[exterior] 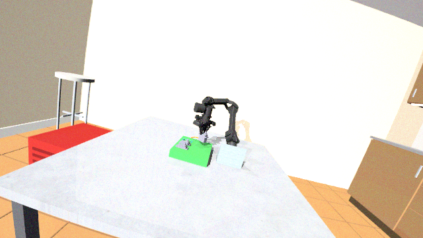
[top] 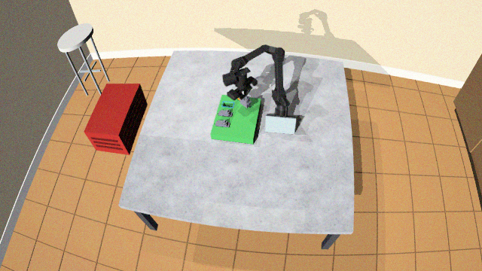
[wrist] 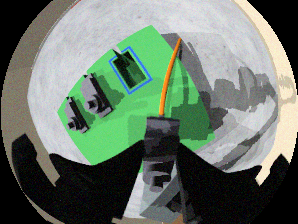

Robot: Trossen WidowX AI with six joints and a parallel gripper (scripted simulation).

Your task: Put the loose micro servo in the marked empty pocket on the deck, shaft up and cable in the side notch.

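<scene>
While clamped: end effector grips the gray servo above the green deck.
Pocket: blue-outlined, beside two seated servos.
Cable: orange, trailing.

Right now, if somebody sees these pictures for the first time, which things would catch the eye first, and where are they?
The bright green deck in the middle of the grey table stands out first, with the black arm's gripper above its far end, shut on the grey micro servo. Next comes the blue-outlined empty pocket beside two seated servos. On the floor at the left sits a red cabinet.
</scene>
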